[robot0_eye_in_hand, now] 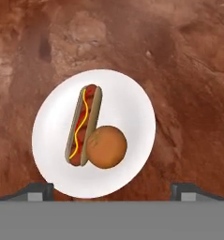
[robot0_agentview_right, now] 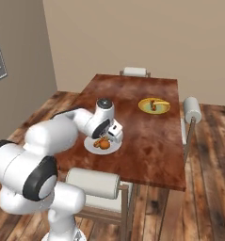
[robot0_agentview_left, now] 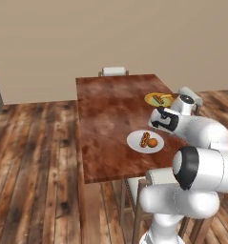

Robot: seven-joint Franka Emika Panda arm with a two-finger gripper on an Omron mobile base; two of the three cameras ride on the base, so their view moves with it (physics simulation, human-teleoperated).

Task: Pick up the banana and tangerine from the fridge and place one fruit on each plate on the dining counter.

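Hand view looks straight down: the tangerine — smooth, round, orange — lies on the white plate, touching a hot dog, between and below the released pincer, whose tips stand wide apart. Two plates sit on the surface; the yellow plate carries the banana beside another hot dog.
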